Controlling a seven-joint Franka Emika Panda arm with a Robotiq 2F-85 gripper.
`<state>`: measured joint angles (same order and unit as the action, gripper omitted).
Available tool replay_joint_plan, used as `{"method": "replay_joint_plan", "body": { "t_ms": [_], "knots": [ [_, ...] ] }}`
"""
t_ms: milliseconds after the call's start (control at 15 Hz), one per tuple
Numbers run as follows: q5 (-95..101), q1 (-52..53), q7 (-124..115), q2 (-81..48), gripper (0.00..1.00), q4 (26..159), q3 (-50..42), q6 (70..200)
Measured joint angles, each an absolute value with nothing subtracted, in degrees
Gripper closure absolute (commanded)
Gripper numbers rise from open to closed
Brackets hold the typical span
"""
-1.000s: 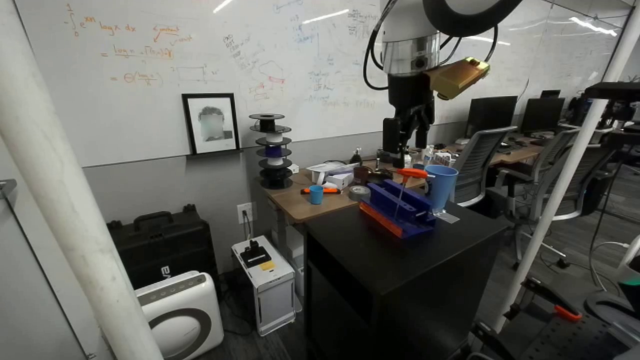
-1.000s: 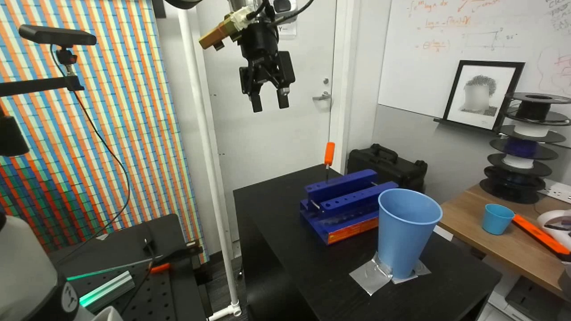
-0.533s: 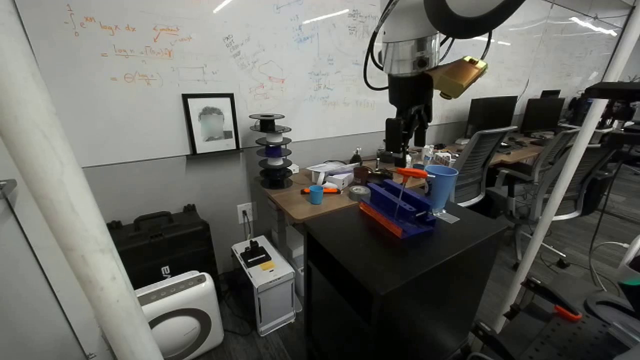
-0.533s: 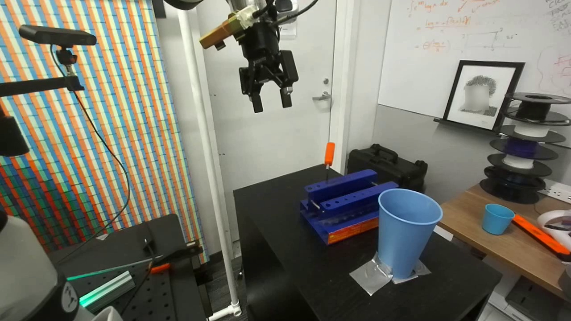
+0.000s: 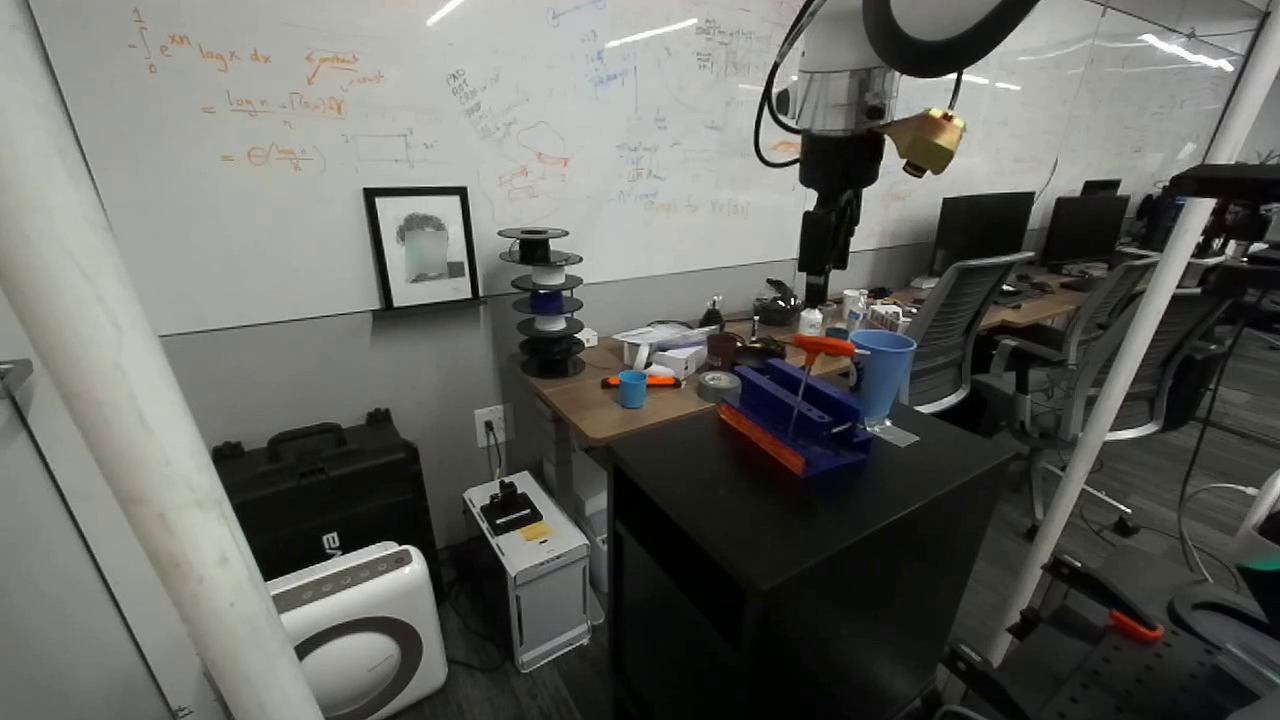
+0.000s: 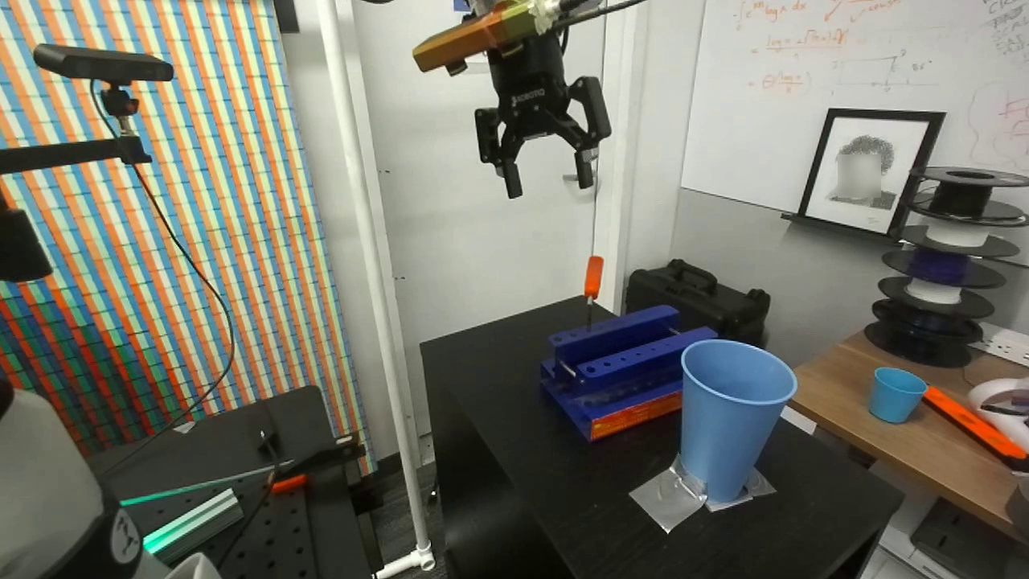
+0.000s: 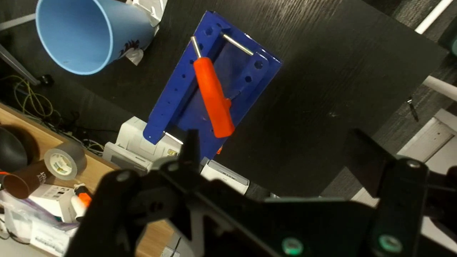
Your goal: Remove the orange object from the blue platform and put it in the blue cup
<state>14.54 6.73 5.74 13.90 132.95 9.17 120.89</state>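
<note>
The orange object is a tool with an orange-red handle and thin metal shaft (image 5: 825, 345) (image 6: 593, 277) (image 7: 213, 98). It stands with its shaft in a hole along one rail of the dark-blue platform (image 5: 830, 405) (image 6: 615, 330) (image 7: 175, 92). The light-blue cup (image 5: 882, 375) (image 6: 731, 426) (image 7: 75, 35) stands upright beside the platform, taped down at its base. My gripper (image 5: 816, 290) (image 6: 549, 185) (image 7: 275, 142) is open and empty, pointing down, above the handle and apart from it. In the wrist view the handle lies ahead of the left finger, not between the fingers.
The platform and cup stand on a black cabinet top (image 5: 700, 500) (image 6: 514, 434). A wooden desk (image 5: 590, 405) beside it bears a small blue cup (image 5: 632, 389) (image 6: 896, 394), a tape roll (image 5: 719, 386) (image 7: 63, 162) and stacked spools (image 5: 545, 320). A white pole (image 6: 366, 201) stands near the cabinet.
My gripper has turned about its own axis and shifted right in one exterior view, rising a little in the other. Its fingers are still wide apart. The orange tool, platform and cup have not moved.
</note>
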Motion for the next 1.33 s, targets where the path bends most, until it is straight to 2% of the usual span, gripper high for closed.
{"method": "replay_joint_plan", "body": {
  "t_ms": [400,1000,1067,1133,1333],
  "knots": [
    [13.5,6.7,15.9,11.2,0.0,133.4,4.9,125.1],
    [10.7,5.7,21.3,4.3,0.0,133.2,3.5,128.7],
    [10.4,5.4,21.6,4.0,0.21,133.2,3.5,128.8],
    [10.3,5.2,22.0,3.7,0.26,133.2,3.4,128.8],
    [10.3,4.9,22.6,3.0,0.49,133.3,3.4,129.8]
  ]
}}
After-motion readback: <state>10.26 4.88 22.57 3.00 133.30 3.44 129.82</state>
